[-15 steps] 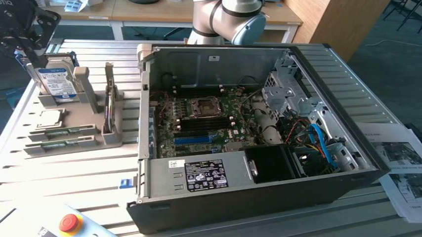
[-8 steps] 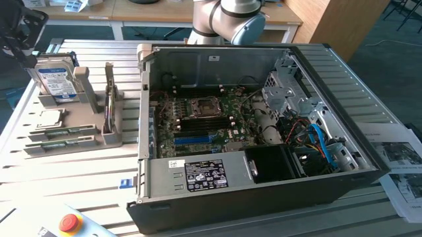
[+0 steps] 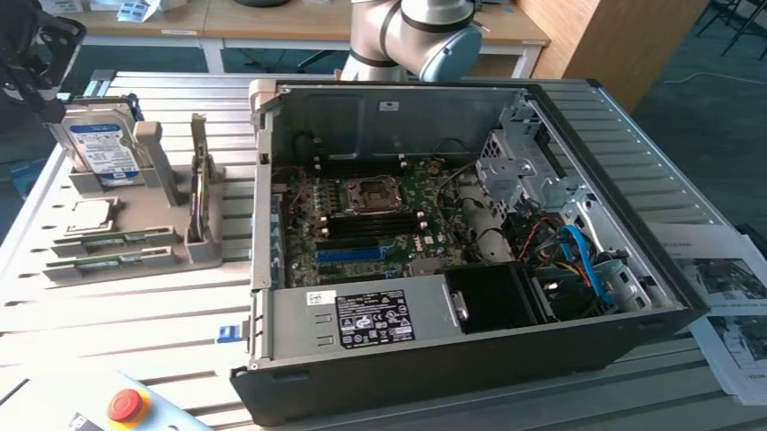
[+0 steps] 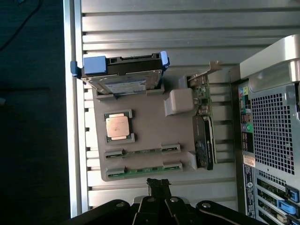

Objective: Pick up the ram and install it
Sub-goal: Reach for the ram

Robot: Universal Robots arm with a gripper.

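Two green ram sticks (image 3: 114,240) (image 3: 108,264) lie side by side in holders at the front of a grey tray (image 3: 156,220), at the exterior view's left of the open computer case (image 3: 480,359). From the wrist, the same sticks (image 4: 143,152) (image 4: 143,169) sit well below my gripper (image 4: 158,183), with the second stick nearest the dark fingertips. My gripper is shut with nothing in it and hovers high over the tray (image 4: 150,131). Inside the case, the motherboard (image 3: 396,206) shows dark slots beside a blue slot strip (image 3: 354,254).
On the tray stand a silver hard drive (image 3: 102,148) (image 4: 123,79), a processor chip (image 3: 90,215) (image 4: 117,126) and an upright expansion card (image 3: 198,193) (image 4: 204,138). A red stop button (image 3: 126,404) sits at the front, papers (image 3: 731,305) at the right. The arm's base (image 3: 419,36) rises behind the case.
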